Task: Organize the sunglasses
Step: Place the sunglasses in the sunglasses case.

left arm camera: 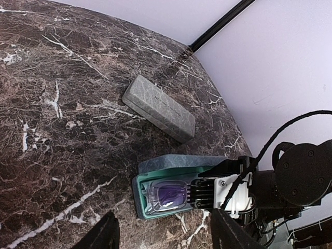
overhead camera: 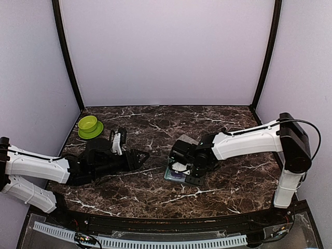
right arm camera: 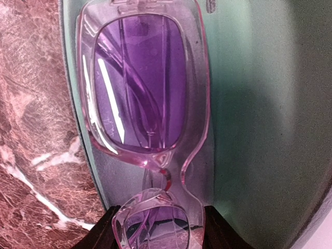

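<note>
The sunglasses point(right arm camera: 145, 83) have a clear pinkish frame and purple lenses. They lie lengthwise in an open grey case with teal lining point(left arm camera: 171, 165), which sits at the table's middle point(overhead camera: 170, 175). My right gripper point(right arm camera: 155, 228) reaches down into the case from the right point(left arm camera: 207, 192). Its dark fingers point(right arm camera: 96, 233) press against both sides of the near lens, and no gap shows. My left gripper point(left arm camera: 166, 238) hovers open and empty to the left of the case point(overhead camera: 137, 155), pointing at it.
A second grey case point(left arm camera: 158, 108) lies closed just beyond the open one, toward the back right. A green bowl point(overhead camera: 90, 126) stands at the back left corner. White walls enclose the marble table point(overhead camera: 233, 181).
</note>
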